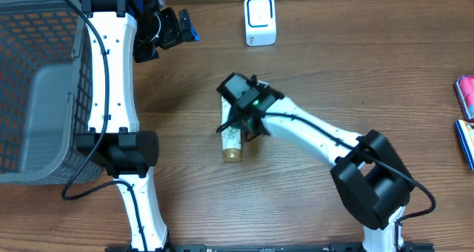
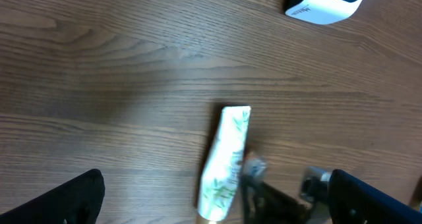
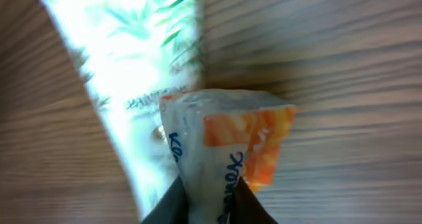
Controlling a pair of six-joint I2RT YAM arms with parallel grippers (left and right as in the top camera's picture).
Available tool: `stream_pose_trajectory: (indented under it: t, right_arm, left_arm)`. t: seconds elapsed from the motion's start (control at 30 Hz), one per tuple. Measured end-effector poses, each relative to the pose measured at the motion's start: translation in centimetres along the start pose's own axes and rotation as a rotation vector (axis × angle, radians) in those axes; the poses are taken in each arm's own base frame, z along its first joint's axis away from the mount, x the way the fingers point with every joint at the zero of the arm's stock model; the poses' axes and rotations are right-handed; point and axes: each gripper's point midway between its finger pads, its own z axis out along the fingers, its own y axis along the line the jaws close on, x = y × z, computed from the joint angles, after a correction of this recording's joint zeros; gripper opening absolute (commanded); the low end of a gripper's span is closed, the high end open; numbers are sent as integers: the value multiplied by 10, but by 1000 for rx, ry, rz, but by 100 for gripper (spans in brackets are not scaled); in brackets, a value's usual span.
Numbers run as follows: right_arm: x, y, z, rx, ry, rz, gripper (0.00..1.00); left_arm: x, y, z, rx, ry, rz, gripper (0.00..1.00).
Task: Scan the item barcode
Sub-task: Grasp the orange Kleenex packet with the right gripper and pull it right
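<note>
Table (image 1: 355, 67): brown wood grain, smooth, low sheen. Tube (image 2: 227, 158): glossy white plastic, green leaf print. Cap (image 1: 232, 155): metallic gold. Scanner (image 1: 260, 21) near far edge: smooth white plastic, blue trim. Basket (image 1: 15, 74) at left edge: grey plastic lattice, matt. Arm shells (image 1: 111, 74): glossy white plastic; joints black, matt. Film (image 3: 227, 138) at right hand (image 1: 248, 113): crinkled, clear, orange patch, blue print.

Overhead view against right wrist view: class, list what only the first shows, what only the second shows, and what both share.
Only overhead: the grey basket, the white scanner and the open left gripper. Only right wrist: a small packet with an orange patch, apparently pinched in the right gripper. Both: the leaf-printed tube lying on the wooden table.
</note>
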Motion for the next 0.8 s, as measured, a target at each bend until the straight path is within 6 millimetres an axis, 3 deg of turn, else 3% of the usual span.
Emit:
stream_pose_trajectory:
  t: [0.2,0.27,0.4,0.47,0.6,0.8]
  right_arm:
    - [-27,-51,-21,96,74,80,9]
    - [-34,-56,-30,63,104,101,4]
    - [-39,-60,-51,-112,278,149,4]
    - [-33,-60,-56,-153,344,159,10]
    - [-17,-54,-64,-219,452,185,13]
    - [10,-55,-41,-267,560,296,15]
  left_arm:
    - [0,0,0,0,0,0,100]
    - [0,0,0,0,0,0,99]
    - [0,0,0,0,0,0,100]
    - [0,0,0,0,0,0,100]
    - [0,0,0,0,0,0,100]
    - [0,0,0,0,0,0,100]
